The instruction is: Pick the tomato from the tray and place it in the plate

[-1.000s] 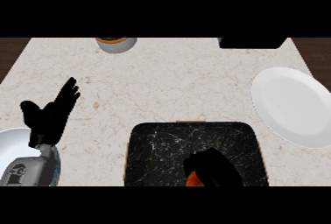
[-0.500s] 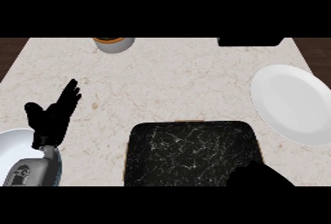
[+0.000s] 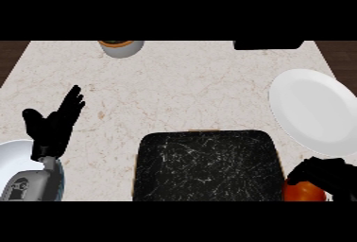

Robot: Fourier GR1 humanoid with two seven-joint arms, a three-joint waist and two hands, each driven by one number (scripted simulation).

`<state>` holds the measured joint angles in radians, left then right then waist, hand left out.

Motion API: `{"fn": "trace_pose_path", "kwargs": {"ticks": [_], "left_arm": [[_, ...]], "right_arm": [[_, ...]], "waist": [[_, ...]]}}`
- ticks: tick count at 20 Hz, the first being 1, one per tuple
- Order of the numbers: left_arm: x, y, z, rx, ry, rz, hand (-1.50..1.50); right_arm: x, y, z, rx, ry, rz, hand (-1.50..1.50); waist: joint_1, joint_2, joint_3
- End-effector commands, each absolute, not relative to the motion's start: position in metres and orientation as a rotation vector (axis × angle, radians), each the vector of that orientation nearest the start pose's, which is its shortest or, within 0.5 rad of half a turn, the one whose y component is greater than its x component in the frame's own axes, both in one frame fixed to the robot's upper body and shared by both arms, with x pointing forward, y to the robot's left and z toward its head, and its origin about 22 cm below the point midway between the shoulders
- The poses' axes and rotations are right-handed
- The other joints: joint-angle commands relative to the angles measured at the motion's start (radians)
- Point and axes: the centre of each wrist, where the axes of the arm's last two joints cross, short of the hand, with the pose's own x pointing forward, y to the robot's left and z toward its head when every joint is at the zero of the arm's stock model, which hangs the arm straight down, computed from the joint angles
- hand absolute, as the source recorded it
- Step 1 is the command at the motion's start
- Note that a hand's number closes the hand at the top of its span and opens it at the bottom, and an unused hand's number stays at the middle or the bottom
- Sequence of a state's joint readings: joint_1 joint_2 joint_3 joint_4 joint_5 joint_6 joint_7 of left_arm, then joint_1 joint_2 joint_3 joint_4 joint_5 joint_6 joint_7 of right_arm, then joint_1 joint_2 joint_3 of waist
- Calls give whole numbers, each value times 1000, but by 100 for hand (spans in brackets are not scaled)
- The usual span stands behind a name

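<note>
The carry step is in hand, judging by how things lie: the black marble-patterned tray [image 3: 207,165] holds nothing, and the tomato [image 3: 304,191] sits just off the tray's right edge, low in the view, under the curled fingers of the right hand [image 3: 327,174], which wraps over its top and hides its upper part. The white plate [image 3: 315,111] lies above and to the right of the tray, near the tray's upper right corner, with nothing on it. The next move, as I judge it, calls for lifting the tomato clear of the tray's right rim, taking it up and a little right to the plate's middle, then lowering it and uncurling the fingers there; a round fruit may roll on a shallow plate, so a low release would suit. To the left of the tray, the left hand [image 3: 52,125] rests open with fingers straight and pointing up, holding nothing. Counted from largest to smallest: 1 light stone counter [image 3: 181,90], 1 tray, 1 plate, 2 hands, 1 dark box-like thing [image 3: 268,45] far above the tray's right side, cut by the view's top, 1 grey cup with an orange-brown rim [image 3: 121,47] far above the tray's left side, and 1 tomato.
</note>
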<state>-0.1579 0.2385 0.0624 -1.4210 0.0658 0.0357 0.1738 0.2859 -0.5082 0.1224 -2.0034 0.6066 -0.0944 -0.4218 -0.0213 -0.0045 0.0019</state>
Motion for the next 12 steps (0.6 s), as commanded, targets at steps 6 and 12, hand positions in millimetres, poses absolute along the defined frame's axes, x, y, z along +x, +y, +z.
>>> {"fn": "trace_pose_path", "kwargs": {"ticks": [6,12], "left_arm": [[293,289,22,187,-1409,-95,0],[288,285,37,174,-1409,-71,0]], "right_arm": [[215,-365,87,-682,-1904,782,150],[249,-413,96,-771,-1833,725,150]], "waist": [[23,7,-2],[28,5,-1]]}}
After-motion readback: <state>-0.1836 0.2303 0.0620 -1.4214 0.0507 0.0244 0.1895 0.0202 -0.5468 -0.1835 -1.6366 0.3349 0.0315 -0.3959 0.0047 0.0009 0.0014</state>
